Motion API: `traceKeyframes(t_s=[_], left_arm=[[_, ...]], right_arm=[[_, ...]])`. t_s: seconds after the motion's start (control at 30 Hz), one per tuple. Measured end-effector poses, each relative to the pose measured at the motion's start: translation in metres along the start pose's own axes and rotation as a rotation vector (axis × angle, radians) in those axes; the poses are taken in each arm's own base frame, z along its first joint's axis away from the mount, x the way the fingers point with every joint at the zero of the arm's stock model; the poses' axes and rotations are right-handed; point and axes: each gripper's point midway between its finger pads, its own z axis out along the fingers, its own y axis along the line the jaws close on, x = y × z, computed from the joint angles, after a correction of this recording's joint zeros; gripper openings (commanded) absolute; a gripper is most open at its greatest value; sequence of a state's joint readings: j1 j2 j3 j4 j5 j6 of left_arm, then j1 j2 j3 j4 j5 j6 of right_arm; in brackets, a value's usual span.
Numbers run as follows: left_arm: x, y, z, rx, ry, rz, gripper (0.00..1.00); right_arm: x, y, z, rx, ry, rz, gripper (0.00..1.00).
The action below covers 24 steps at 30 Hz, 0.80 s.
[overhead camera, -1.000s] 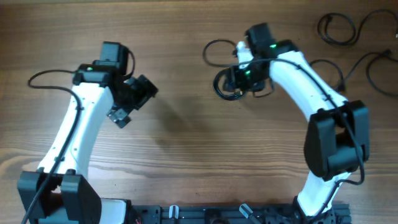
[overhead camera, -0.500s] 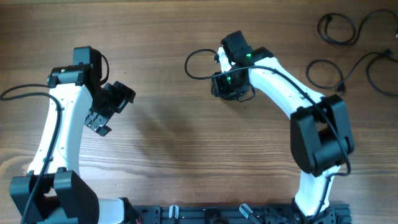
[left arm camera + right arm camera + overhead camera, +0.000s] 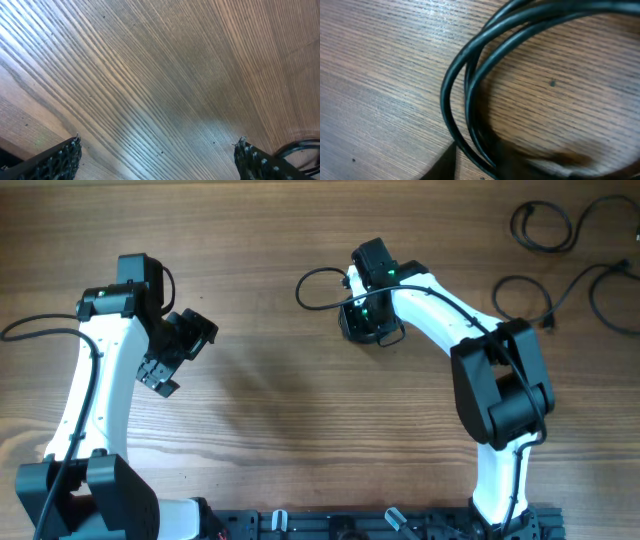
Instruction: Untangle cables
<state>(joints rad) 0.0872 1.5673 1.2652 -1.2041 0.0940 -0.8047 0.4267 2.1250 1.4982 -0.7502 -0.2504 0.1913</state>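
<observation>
A small bundle of thin black cables [image 3: 372, 330] lies under my right gripper [image 3: 366, 318] at the table's upper middle. A loop of my right arm's own cable trails out to the left. In the right wrist view the looped cords [image 3: 470, 100] fill the frame and run down into the blurred dark jaws [image 3: 520, 167], which are still closing on them. My left gripper [image 3: 178, 352] is far to the left, wide open and empty; its two fingertips frame bare wood [image 3: 157, 160].
Three separate black cable coils lie at the far right: one at the top [image 3: 545, 225], one below it [image 3: 520, 295], one by the edge [image 3: 612, 292]. A black cord curve shows at the left wrist view's lower right [image 3: 300, 146].
My right gripper has moved left and its arm's own cable loop came with it, but the cable bundle stayed in place. My left arm swung left a second ago and has since held still.
</observation>
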Motion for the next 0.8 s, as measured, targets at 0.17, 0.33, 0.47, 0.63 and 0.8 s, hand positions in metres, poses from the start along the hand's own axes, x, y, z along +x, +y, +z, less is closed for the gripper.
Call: traceKeyframes(t_s=[0.17,0.33,0.47,0.63,0.8], left_arm=[[-0.001,-0.001,0.000,0.006,-0.005,0.000,1.00],[-0.001,-0.001,0.000,0.006,-0.005,0.001,1.00],[-0.001,-0.002,0.000,0.006,-0.005,0.001,1.00],[-0.002,-0.002,0.000,0.010,-0.008,0.001,1.00],[-0.003,-0.003,0.000,0.014,-0.012,0.002,1.00]], right_arm=[[0.002,0.008,0.001,-0.048,0.014,0.008,0.12],[0.004,0.015,0.000,-0.083,0.026,0.005,0.54],[0.014,0.015,-0.001,-0.089,0.064,-0.048,0.50],[0.024,0.007,-0.001,-0.050,0.101,-0.094,0.25],[0.026,0.002,-0.001,-0.026,0.108,-0.098,0.25]])
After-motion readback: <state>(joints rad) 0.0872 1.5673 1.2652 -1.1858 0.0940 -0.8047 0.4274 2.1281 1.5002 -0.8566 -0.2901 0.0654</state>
